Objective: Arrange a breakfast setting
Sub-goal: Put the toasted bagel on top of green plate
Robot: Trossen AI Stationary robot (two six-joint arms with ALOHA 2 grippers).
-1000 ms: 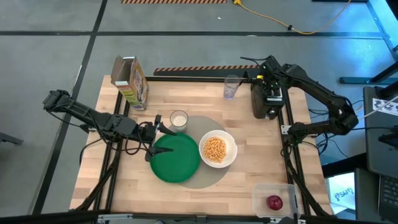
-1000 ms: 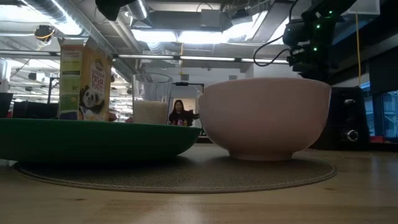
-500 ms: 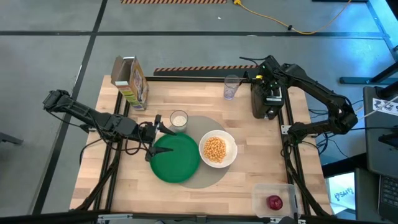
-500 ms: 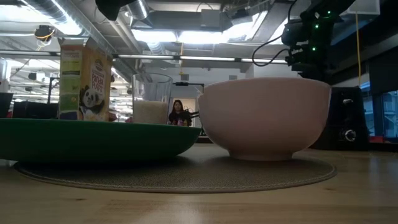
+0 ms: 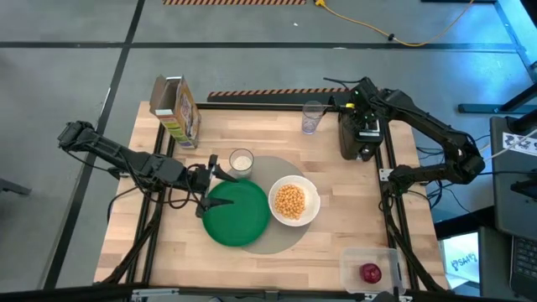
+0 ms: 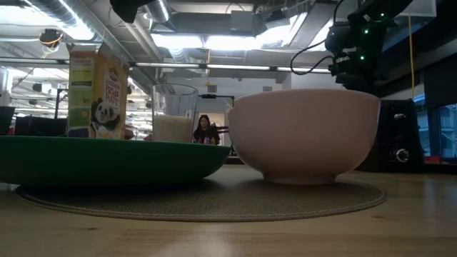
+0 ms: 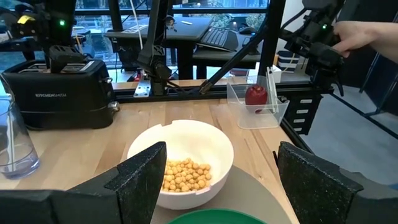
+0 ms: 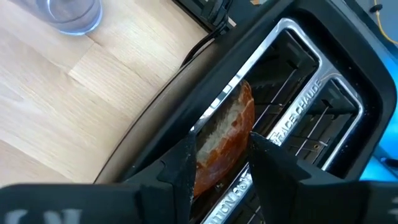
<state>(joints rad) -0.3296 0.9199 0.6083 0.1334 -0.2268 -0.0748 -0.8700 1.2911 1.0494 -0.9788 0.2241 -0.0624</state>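
A round grey mat (image 5: 281, 239) carries a green plate (image 5: 237, 213) and a white bowl (image 5: 293, 201) of cereal. A small milk glass (image 5: 242, 161) stands at the mat's far edge. My left gripper (image 5: 210, 180) hovers open and level over the plate's left rim, facing the bowl (image 7: 180, 165). My right gripper (image 5: 363, 127) points down into the black toaster (image 5: 354, 143) at the far right, closing around a pale bagel half (image 8: 225, 127) that stands in a slot. A red apple (image 5: 370, 273) lies in a clear tub at the near right. My right gripper has the bagel half between its two still open fingers (image 8: 183, 163), one on each side. The fingers come from above, slanting down into the toaster's slot. The bagel stands on edge, its lower part inside the slot and its brown rim above the opening.
A cereal box (image 5: 176, 109) stands at the far left and an empty glass (image 5: 312, 117) beside the toaster. The clear tub (image 5: 369, 267) sits at the near right corner. A person's hand (image 7: 367, 34) shows beyond the table's right side.
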